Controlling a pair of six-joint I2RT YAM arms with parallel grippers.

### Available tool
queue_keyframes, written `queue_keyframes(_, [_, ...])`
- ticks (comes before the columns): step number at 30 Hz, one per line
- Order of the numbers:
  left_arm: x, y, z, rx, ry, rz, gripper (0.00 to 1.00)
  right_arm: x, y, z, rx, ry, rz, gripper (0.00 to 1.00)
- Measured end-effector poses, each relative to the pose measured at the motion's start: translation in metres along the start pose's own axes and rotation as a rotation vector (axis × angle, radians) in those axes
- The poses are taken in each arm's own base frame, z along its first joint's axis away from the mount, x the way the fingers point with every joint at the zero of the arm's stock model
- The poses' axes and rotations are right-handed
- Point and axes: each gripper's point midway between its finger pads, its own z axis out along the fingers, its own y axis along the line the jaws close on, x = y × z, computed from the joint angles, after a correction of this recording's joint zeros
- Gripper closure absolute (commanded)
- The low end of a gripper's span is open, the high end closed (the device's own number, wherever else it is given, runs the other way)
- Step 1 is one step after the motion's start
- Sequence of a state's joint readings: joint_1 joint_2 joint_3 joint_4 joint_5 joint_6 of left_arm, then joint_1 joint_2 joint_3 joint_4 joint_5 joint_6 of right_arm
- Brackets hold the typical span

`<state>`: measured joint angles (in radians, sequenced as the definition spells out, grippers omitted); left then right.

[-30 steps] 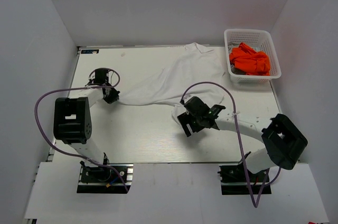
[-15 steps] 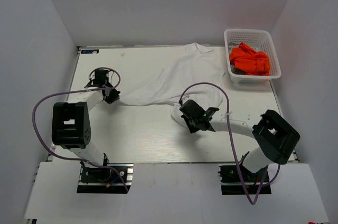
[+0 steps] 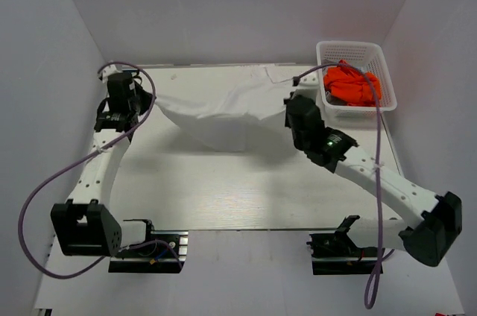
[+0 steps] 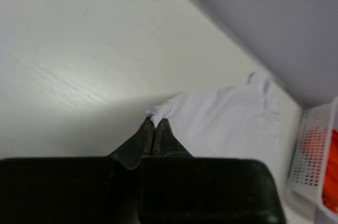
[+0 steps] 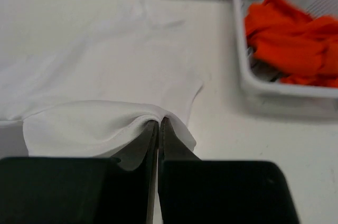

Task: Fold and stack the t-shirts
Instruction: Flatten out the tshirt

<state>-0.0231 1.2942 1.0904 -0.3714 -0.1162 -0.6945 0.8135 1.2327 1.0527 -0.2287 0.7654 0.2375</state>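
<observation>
**Pinching the white shirt at both ends**

Both grippers are closed tight, with no gap between the fingers. The left gripper (image 4: 157,125) nips a small tuft at one corner of the white shirt (image 3: 223,111). The right gripper (image 5: 159,128) clamps a folded edge of the same shirt, and the cloth spills out on both sides of its fingertips.

From above, neither pair of fingertips can be made out, because each wrist covers its own grip. Whether the pinched parts are hem or sleeve cannot be told. It is also unclear how far the held edge stands off the table (image 3: 223,197), though in the right wrist view the fold rises to the fingers. The orange shirt (image 3: 352,83) lies crumpled in the basket (image 3: 350,45) at the far right corner. Its shape and direction cannot be read, and the left wrist view cuts it off at the frame edge.

The white shirt hangs, partly lifted, over the far half of the table with its long axis running left to right between the two grippers. The held edge is on the near side, and from above its middle sags toward the arm bases. The collar (image 3: 277,70) points to the far edge, just left of the basket. The right end of the shirt is near the basket but apart from it, and the left end is near the far left corner.
</observation>
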Motion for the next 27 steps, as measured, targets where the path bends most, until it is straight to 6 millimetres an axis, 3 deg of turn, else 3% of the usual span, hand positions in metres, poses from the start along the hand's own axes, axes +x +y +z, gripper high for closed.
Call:
queue_keyframes(3, [-0.05, -0.031, -0.034, 0.076, -0.132, -0.013, 1.0, -0.061, -0.031, -0.017, 0.073, -0.171, 0.062, 1.0])
queue_keyframes(7, [-0.098, -0.061, -0.082, 0.165, -0.263, -0.023, 1.0, -0.136, -0.056, -0.048, 0.115, -0.348, 0.104, 1.0])
queue_keyframes(11, [-0.131, -0.079, -0.142, 0.25, -0.374, -0.019, 1.0, -0.193, -0.072, -0.084, 0.097, -0.469, 0.114, 1.0])
queue_keyframes(12, [-0.138, -0.082, -0.159, 0.273, -0.403, -0.018, 1.0, -0.216, -0.08, -0.101, 0.088, -0.517, 0.135, 1.0])
queue_keyframes(15, [-0.16, -0.094, -0.22, 0.361, -0.499, -0.013, 1.0, -0.261, -0.095, -0.143, 0.037, -0.613, 0.154, 1.0])
queue_keyframes(19, [-0.181, -0.103, -0.305, 0.49, -0.632, -0.008, 1.0, -0.294, -0.112, -0.197, -0.068, -0.705, 0.156, 1.0])
queue_keyframes(23, [-0.186, -0.101, -0.385, 0.605, -0.749, -0.002, 1.0, -0.316, -0.118, -0.254, -0.239, -0.809, 0.133, 1.0])
queue_keyframes(27, [-0.187, -0.103, -0.436, 0.695, -0.814, 0.019, 1.0, -0.32, -0.129, -0.297, -0.334, -0.887, 0.117, 1.0])
